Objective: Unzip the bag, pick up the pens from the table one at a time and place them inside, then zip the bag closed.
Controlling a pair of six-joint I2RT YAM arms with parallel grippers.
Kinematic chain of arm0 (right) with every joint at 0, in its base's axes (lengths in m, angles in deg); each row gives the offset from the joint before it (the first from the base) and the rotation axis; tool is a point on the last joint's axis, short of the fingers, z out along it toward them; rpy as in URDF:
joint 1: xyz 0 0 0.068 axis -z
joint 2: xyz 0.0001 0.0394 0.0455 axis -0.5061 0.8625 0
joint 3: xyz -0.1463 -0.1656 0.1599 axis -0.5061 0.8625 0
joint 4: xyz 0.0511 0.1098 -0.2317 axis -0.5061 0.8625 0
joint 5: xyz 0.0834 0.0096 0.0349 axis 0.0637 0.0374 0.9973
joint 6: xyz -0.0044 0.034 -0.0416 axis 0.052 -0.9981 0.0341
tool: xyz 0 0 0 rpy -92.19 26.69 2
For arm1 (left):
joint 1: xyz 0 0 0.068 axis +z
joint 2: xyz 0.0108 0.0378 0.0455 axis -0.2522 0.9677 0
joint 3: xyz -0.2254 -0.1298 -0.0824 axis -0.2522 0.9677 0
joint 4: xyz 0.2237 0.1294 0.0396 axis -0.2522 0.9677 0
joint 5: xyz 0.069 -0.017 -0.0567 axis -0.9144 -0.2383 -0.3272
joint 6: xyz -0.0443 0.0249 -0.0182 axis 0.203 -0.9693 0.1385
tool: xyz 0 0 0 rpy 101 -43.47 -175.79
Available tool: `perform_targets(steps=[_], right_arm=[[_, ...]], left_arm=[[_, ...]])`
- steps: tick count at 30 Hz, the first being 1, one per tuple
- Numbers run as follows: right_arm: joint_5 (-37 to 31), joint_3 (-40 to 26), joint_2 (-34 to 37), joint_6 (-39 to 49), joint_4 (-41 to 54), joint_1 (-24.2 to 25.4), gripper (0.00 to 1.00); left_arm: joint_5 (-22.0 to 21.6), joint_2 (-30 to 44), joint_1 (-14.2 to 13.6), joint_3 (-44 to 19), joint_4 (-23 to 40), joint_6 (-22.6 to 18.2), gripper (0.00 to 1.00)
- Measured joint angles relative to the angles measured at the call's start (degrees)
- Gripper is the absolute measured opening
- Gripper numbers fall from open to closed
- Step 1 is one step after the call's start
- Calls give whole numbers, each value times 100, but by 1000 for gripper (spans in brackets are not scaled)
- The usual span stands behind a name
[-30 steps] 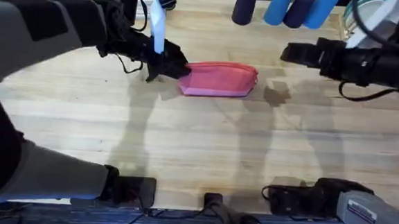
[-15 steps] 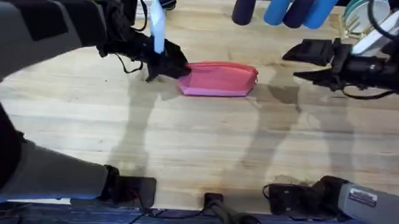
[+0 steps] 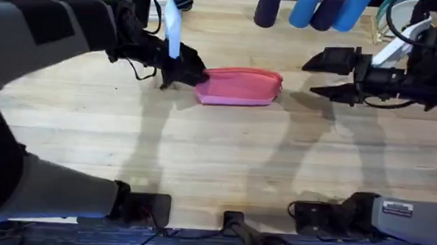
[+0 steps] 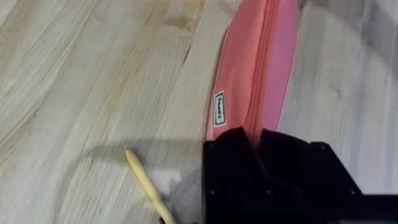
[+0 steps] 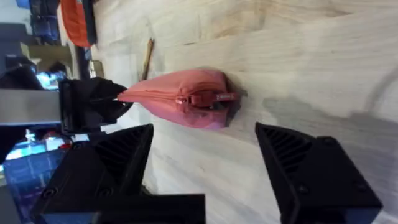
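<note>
Bag [image 3: 240,87] single, one pen [image 4: 148,185] beside it

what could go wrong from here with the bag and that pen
The left gripper pinches only the very end of the bag, so a pull on the zipper pull by the open right gripper may slip the fabric free or drag the bag along the table. The pen lies right beside the left gripper and could be knocked away.
</note>
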Motion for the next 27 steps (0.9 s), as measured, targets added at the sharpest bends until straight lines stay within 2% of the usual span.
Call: perform_targets(steps=[15,27], right_arm=[[31,0,0,-207,17,-39,996],[-390,0,0,-218,-287,-698,996]], left_arm=[[0,0,0,0,-1,0,43],[0,0,0,0,-1,0,43]])
